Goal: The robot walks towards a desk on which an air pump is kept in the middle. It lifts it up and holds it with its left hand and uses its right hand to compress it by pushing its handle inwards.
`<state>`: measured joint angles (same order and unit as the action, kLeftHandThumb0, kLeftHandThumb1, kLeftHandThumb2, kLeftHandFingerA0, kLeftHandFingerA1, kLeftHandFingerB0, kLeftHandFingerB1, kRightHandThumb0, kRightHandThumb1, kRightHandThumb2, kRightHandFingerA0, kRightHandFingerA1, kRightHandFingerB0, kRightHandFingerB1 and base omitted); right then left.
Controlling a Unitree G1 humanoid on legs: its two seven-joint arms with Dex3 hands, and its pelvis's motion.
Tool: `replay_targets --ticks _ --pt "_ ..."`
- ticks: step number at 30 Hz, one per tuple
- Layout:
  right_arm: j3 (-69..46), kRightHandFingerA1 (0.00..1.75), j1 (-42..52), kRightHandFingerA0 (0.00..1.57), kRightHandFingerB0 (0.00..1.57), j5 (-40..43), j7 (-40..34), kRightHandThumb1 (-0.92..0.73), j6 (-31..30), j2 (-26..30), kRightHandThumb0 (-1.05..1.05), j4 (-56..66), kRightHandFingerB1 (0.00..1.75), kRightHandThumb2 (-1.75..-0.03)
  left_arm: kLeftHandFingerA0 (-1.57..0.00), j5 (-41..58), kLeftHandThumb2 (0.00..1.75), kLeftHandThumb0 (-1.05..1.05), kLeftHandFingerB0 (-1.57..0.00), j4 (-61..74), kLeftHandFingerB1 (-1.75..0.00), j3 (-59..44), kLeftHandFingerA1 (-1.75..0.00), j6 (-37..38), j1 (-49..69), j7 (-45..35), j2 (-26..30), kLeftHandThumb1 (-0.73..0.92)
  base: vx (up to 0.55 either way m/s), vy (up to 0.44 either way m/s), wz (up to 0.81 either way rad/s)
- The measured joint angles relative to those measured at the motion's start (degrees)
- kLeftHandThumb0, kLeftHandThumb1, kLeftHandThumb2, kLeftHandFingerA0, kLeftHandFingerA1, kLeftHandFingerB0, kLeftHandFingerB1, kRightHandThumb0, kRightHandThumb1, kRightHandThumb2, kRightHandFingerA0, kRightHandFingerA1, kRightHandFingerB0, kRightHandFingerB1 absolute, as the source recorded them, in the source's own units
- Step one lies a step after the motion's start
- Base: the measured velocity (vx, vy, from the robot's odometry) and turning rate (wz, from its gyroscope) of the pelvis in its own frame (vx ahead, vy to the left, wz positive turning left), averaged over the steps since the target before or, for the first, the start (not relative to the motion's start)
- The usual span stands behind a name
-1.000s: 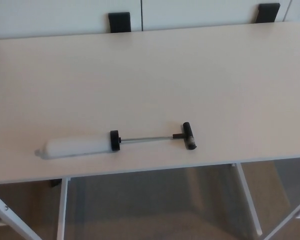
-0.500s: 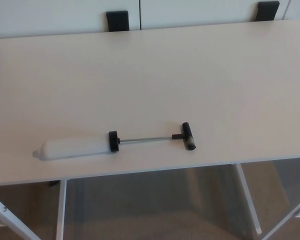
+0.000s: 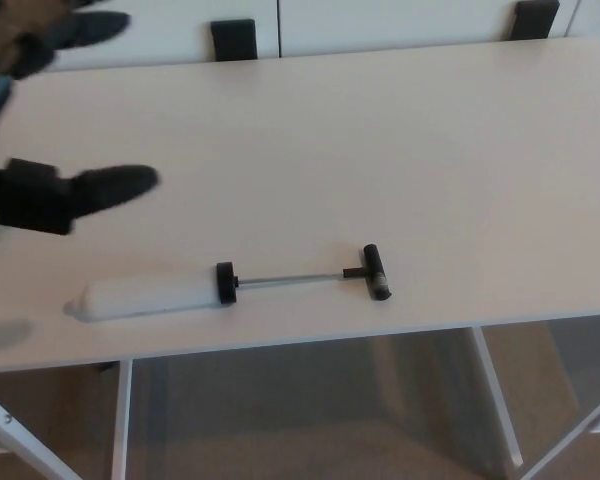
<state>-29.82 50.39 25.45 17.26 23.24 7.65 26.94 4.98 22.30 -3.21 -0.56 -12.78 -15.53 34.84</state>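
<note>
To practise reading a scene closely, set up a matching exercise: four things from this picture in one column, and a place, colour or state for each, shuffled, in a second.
Things:
1. pump barrel
2. pump handle
3. left hand
4. pump rod

Descriptions:
A. black T-shaped piece nearest the desk's front edge
B. thin metal, drawn out
C. white, lying on its side
D. open, above the desk's left part

Pairs: 1-C, 2-A, 3-D, 4-B

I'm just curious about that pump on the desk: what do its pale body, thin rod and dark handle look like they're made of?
The body looks like matte, whitish plastic, though blur leaves that open. The rod seems to be metal: thin, grey, straight. The handle appears to be black plastic or rubber, dull, with a paler end.
</note>
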Motion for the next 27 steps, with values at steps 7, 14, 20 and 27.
replay_targets --ticks 7,14,20,27 --pt "-0.01 0.51 0.97 0.40 0.25 1.17 0.03 -0.74 0.00 -0.78 -0.53 1.66 0.42 -0.61 -0.01 -5.91 0.90 -0.29 0.00 -2.89 -0.46 9.83 -0.47 -1.93 -3.38 -0.71 -0.63 0.37 0.00 0.000 0.00" --pt "-0.01 0.62 1.76 0.39 0.16 2.11 0.05 -0.53 -0.01 -1.21 -0.51 2.92 0.51 -0.94 -0.23 -11.47 0.56 -0.50 -0.16 -5.60 -0.27 16.86 -0.33 -3.24 -4.65 -1.15 -0.71 0.52 0.00 0.000 0.00" --pt "-0.01 0.51 2.04 0.40 0.25 2.18 0.07 -0.74 -0.01 -1.46 -0.51 3.40 0.43 -0.62 -0.23 -15.42 0.57 -0.53 -0.16 -8.19 -0.27 21.43 -0.32 -3.80 -5.15 -1.17 -0.71 0.53 0.00 0.000 0.00" --pt "0.00 0.50 2.67 0.42 0.27 3.00 0.17 -0.73 -0.01 -1.88 -0.51 4.16 0.43 -0.61 -0.21 -20.97 0.57 -0.53 -0.16 -12.02 -0.27 26.40 -0.32 -4.42 -5.86 -1.10 -0.61 0.53 0.00 0.000 0.00"
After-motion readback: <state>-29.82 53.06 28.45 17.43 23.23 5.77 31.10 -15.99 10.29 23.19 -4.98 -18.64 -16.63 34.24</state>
